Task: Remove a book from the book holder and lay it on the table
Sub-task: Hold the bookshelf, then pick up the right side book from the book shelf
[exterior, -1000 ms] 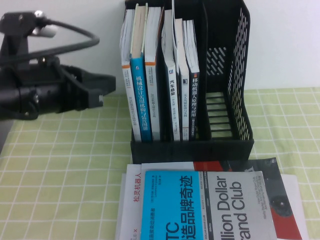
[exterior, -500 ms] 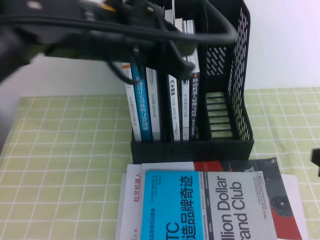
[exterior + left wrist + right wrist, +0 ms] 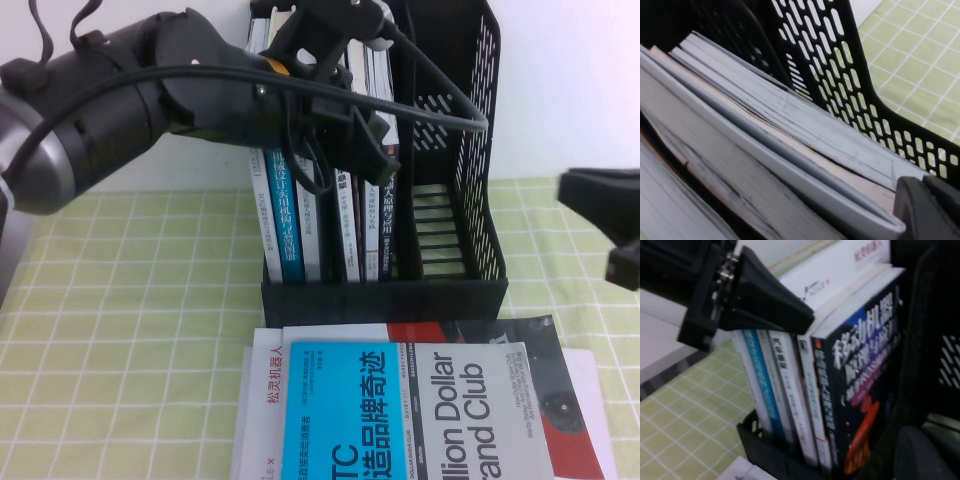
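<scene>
The black book holder (image 3: 385, 298) stands on the checked table (image 3: 130, 320). The dark navy book (image 3: 388, 215) stands upright as the rightmost book in the middle slot. Its orange and purple cover shows in the right wrist view (image 3: 865, 375). My left gripper (image 3: 378, 155) reaches across over the holder, at the top edges of the middle slot's books. It shows in the left wrist view (image 3: 927, 210) beside the page tops and the perforated wall (image 3: 840, 85), and as a black wedge in the right wrist view (image 3: 790, 310). My right gripper (image 3: 615, 230) is closed and empty, right of the holder.
Several other books fill the left and middle slots, among them a bright-blue-spined one (image 3: 283, 215). The right slot (image 3: 440, 220) holds nothing. A stack of flat books (image 3: 400, 410) lies on the table in front of the holder. A white wall stands behind.
My left arm has swung from the far left up and across to the tops of the books. My right gripper has come into view from the right edge.
</scene>
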Robot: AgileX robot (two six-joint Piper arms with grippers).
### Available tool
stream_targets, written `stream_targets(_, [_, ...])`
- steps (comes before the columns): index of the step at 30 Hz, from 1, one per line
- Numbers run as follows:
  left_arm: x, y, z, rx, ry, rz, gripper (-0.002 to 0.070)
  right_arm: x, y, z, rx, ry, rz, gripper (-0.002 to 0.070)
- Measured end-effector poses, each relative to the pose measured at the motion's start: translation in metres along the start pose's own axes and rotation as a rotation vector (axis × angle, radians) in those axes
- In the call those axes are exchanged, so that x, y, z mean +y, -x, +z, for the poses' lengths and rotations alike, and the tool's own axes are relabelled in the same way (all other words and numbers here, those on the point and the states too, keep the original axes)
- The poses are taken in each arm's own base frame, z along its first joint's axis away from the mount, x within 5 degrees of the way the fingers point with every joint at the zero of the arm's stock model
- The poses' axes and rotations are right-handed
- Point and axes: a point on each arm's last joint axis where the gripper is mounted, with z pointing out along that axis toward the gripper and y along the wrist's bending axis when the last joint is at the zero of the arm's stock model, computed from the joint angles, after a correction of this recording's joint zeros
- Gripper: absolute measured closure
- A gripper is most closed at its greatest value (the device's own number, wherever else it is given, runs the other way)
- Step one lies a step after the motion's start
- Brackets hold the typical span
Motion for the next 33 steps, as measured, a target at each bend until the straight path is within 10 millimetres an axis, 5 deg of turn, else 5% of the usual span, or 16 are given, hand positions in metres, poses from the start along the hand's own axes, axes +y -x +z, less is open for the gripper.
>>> stream_targets(11, [0.007,-0.001,-0.004,0.054,0.131,-0.037,0.0678,-0.008,-0.002,0.088,0.080,0.250,-0.029,0.0369])
stream_targets(20, [0.008,-0.001,-0.003,0.057,0.142,-0.038,0.0677,0.014,-0.003,0.159,0.173,0.130,-0.154,0.0348])
stream_targets(33, [0.009,0.000,-0.001,0.047,0.146,-0.043,0.0678,0.000,-0.011,0.182,0.235,-0.063,-0.156,0.0344])
